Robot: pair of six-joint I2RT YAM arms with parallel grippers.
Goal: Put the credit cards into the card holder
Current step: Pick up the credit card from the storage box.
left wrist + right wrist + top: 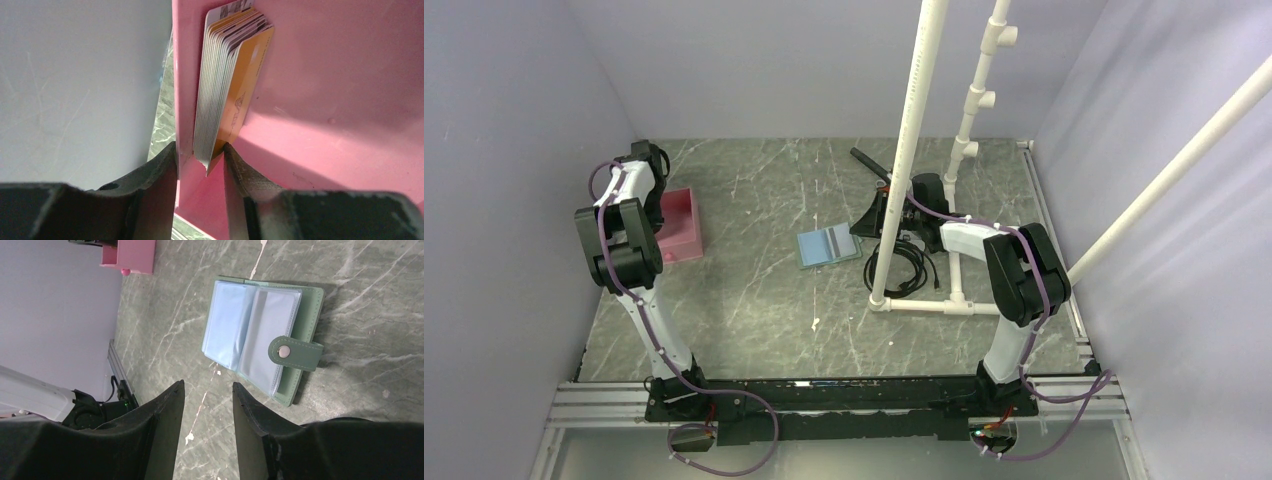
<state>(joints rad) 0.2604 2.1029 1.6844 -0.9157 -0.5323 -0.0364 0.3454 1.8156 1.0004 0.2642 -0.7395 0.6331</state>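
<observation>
The left jaws straddle the wall of the pink tray (350,75) and the credit cards (220,90) stacked inside it; gripping or not, I cannot tell. Picking looks underway; next needs one card freed. The card holder (260,340) lies open on the table (375,290), right jaws parted, empty

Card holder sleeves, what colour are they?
The card holder's sleeves are pale translucent blue, clearest in the right wrist view.

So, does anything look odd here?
One thing: the left claw straddles the pink tray's wall as well as the credit cards leaning on it, so it may pinch the wall too. The card holder lies open, unharmed.
</observation>
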